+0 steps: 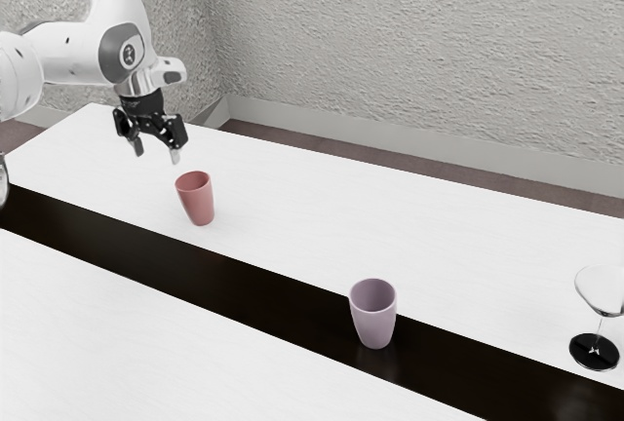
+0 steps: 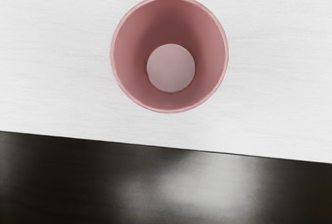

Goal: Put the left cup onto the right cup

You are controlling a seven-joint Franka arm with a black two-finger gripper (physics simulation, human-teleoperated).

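**Tool** [image 1: 157,153]: black, two-fingered, on a white arm [image 1: 88,46]. The fingers are spread apart and released, holding nothing. It hangs in the air over the table [image 1: 409,216], fingers pointing down.

**Pink cup** [image 1: 195,197]: stands upright with its mouth up on a white part of the table. It is just below the tool and slightly toward the exterior view's right of it, and neither finger touches it. In the wrist view the cup [image 2: 169,53] sits under the hand, seen straight down its mouth to a pale round bottom.

**Purple cup** [image 1: 373,312]: stands upright on the dark stripe. It is well apart from the tool, far toward the exterior view's right and nearer the camera, and well apart from the pink cup.

**Table**: white top, crossed by a broad black stripe [image 1: 244,289]. The stripe passes near the pink cup on the side away from the tool. In the wrist view the stripe [image 2: 78,182] looks glossy, with a pale sheen.

**Glass** [image 1: 597,319]: clear and stemmed, with a dark foot. It stands on the table at the exterior view's right edge, the item farthest from the tool.

**Wall** [image 1: 409,41]: rough grey plaster, behind the table and beyond the tool.
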